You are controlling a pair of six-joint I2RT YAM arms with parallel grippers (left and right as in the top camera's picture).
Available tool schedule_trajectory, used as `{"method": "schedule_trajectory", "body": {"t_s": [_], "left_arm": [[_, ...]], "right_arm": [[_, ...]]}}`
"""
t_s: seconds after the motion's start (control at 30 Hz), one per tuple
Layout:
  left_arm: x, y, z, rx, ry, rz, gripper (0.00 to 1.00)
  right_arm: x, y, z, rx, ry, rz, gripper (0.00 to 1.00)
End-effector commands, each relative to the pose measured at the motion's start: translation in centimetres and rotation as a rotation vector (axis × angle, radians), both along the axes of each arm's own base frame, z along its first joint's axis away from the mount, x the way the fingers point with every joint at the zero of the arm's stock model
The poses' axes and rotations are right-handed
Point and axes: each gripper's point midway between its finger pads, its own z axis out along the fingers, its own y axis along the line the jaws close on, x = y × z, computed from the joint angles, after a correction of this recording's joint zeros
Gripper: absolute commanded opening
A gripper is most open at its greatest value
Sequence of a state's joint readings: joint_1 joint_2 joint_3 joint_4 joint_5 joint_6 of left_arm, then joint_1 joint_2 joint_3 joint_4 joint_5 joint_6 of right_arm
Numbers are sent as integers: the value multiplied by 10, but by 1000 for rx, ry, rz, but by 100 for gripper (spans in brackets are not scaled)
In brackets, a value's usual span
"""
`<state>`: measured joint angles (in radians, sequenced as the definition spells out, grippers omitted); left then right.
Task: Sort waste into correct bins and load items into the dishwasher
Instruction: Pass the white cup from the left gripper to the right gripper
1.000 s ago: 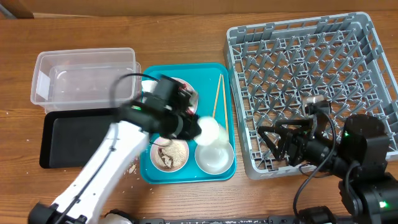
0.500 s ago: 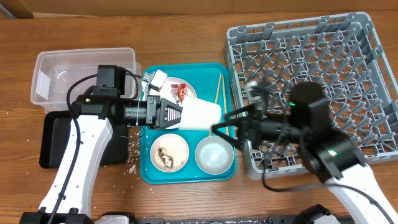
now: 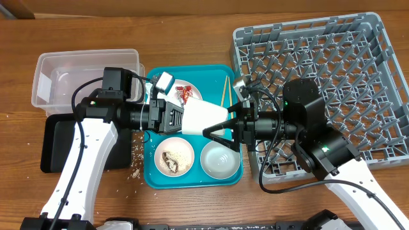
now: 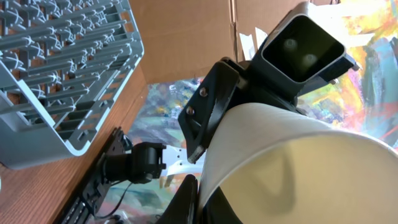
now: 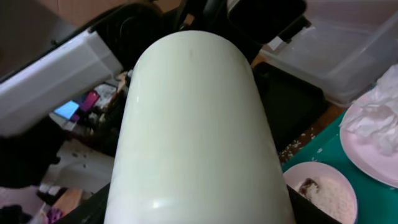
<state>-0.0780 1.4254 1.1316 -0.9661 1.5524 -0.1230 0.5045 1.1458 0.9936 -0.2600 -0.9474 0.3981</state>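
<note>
Handover of the small white cup (image 3: 204, 119)

The cup lies on its side in the air, above the middle of the teal plastic tray (image 3: 234, 89). The left hand (image 3: 180, 119) is clamped on its wide end. The right hand (image 3: 220, 122) has its fingers spread apart, one on each side of the narrow end. I think the cup is being passed from arm to arm, so it can go in the big grey plastic dish rack (image 3: 358, 57) at 3 o'clock from the tray. Next, the right hand should squeeze the cup. Only then should the left hand let go, or the cup could drop onto the grey-white round bowl (image 3: 220, 161) below.
</note>
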Motion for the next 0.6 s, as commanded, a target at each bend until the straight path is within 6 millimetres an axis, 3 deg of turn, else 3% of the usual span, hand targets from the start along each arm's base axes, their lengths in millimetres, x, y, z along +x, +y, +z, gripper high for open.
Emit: {"method": "schedule_trajectory", "body": {"t_s": [0.0,0.43,0.57], "left_arm": [[0,-4,-3,30,-10,-6,4],[-1,-4,-4,35,5,-5,4],[-2,-3,-4,34,17,-6,4]], "right_arm": [[-10,4,18,42,-44,56,73],[-6,2,32,78,-112,48,75],[-2,-1,32,79,-110,34,82]]}}
